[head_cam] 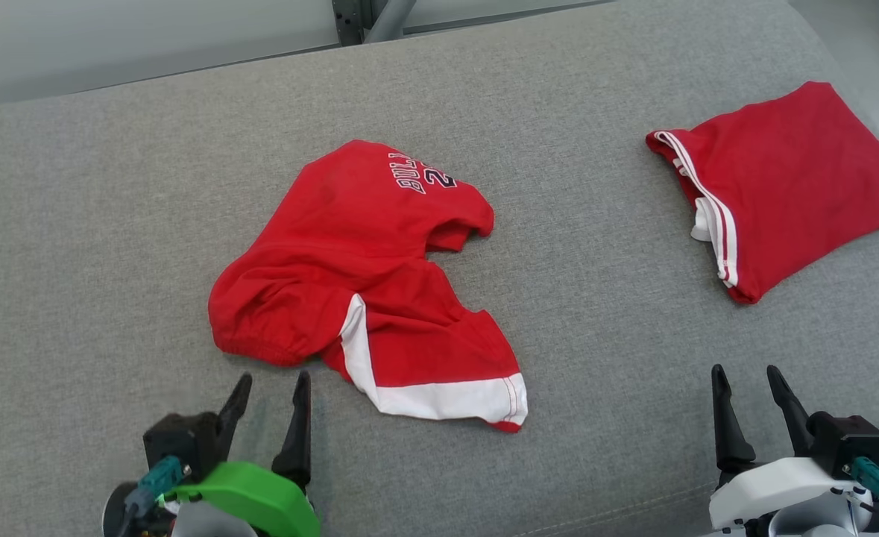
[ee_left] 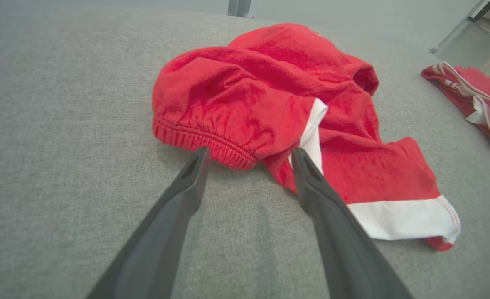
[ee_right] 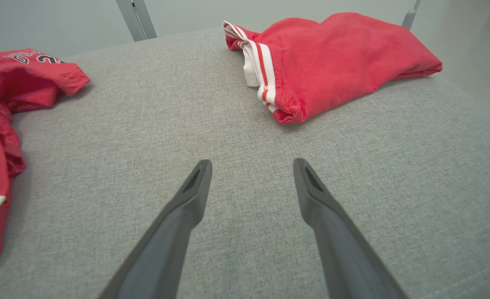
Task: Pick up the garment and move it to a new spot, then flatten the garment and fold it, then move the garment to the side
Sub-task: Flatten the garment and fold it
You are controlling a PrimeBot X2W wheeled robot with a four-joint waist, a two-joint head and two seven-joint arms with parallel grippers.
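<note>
while both pincers hang low over the grey pad (head_cam: pixel 111 224), neither holds anything. the left pincer (head_cam: pixel 274 375) has its jaws spread wide and empty, its fingers (ee_left: pixel 180 195) pointing at the garment (head_cam: pixel 350 276), which lies crumpled just ahead of the tips. the gathered waistband (ee_left: pixel 178 137) is the part nearest those tips, straight ahead of them; whether a tip touches it i cannot tell. ahead and to that pincer's right a leg of the garment runs out flat, ending in a white hem (ee_left: pixel 402 218), and a white side stripe (head_cam: pixel 355 335) rises from it. at the garment's far end, away from the pincer, dark lettering (head_cam: pixel 420 173) shows, partly tucked under a fold.

the right pincer (head_cam: pixel 745 368) is likewise wide open, with bare pad between its jaws. the garment lies well off to its left, apart from it. ahead of the right pincer and a little to its right, well apart, lies a folded piece (head_cam: pixel 789 186), red too, with white and red striped trim (ee_right: pixel 261 66) along the edge turned toward the garment. beyond the pad's far edge, past both pincers, stands a metal frame (head_cam: pixel 391 15).
</note>
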